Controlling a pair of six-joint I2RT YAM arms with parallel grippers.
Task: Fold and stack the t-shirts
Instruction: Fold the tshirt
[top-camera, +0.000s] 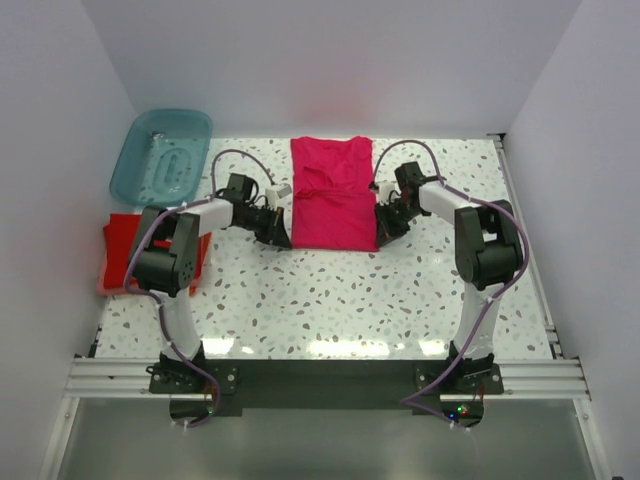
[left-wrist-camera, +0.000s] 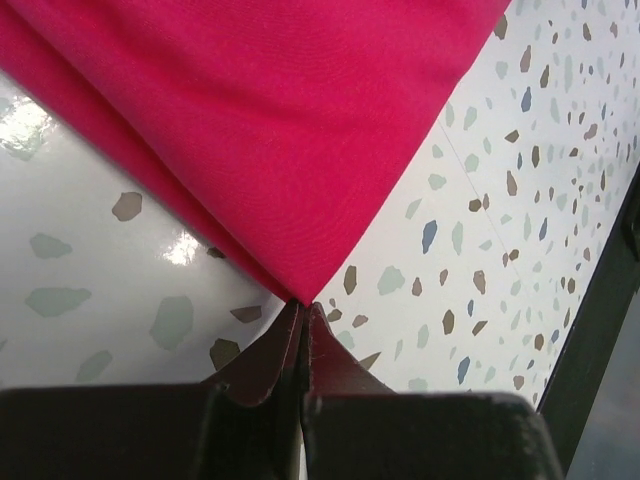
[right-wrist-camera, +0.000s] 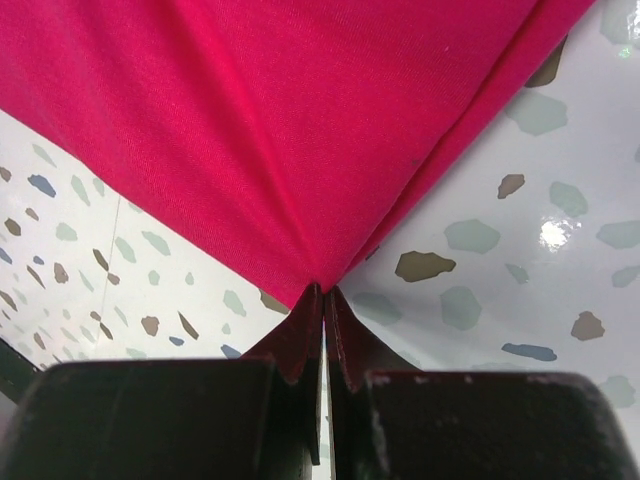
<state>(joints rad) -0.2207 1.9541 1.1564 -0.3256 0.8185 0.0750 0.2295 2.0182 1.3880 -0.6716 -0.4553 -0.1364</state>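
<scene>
- The magenta-pink soft cloth t-shirt (top-camera: 333, 195) is lying flat at upper centre of the frame, on the speckled white table (top-camera: 350, 300).
- Its lower corners are being pinched between the closed jaws of the left gripper (left-wrist-camera: 303, 305) and the right gripper (right-wrist-camera: 322, 290).
- It is being judged light and limp; corner holds are being favoured against sagging.

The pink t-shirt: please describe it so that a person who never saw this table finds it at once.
On the speckled table, in the middle toward the far edge, lies the magenta-pink t-shirt. Unlike the red folded shirt at the left edge, it is held at both near corners by shut jaws.
</scene>
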